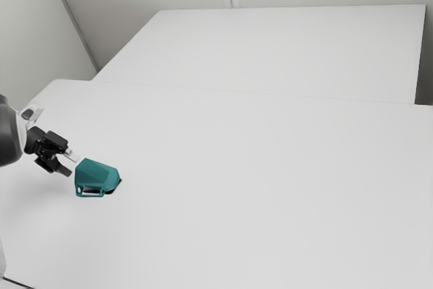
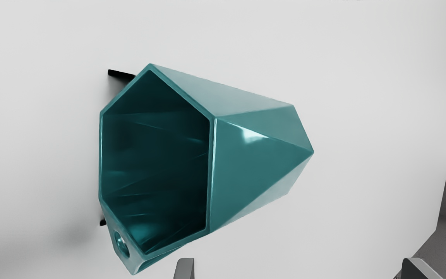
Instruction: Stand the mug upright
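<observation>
Faceted teal mug (image 1: 97, 172) lies on its side on the white bench (image 1: 270, 201), approx. 8 o'clock from the ext. view's centre. Its mouth (image 2: 157, 155) faces approx. 9 o'clock in the ext. view, w/ the narrower base at approx. 3 and the handle (image 2: 132, 256) at approx. 7. Black fingers (image 1: 63, 168) are released, spread w/ a wide gap, nothing gripped. From them the mug sits just beside, at approx. 4 o'clock; wrist view has the handle near one fingertip.
</observation>
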`<state>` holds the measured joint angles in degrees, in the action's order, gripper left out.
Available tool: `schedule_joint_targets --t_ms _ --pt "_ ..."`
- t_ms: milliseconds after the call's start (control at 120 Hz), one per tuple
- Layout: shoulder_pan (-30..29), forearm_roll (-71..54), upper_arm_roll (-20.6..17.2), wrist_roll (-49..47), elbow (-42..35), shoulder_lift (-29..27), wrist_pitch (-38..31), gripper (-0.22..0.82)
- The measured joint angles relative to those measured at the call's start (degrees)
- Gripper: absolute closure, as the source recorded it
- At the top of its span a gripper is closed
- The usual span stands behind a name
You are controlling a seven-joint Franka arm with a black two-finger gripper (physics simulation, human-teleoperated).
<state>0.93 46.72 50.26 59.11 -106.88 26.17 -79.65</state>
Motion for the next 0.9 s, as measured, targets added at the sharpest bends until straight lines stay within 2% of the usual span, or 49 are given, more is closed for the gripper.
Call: schedule_joint_targets --t_ms 375,900 --pt "-2.76 3.28 -2.43 4.45 6.08 5.68 2.1 0.02" --pt "-3.91 7.41 -5.4 7.37 8.76 10.4 3.01 0.02"
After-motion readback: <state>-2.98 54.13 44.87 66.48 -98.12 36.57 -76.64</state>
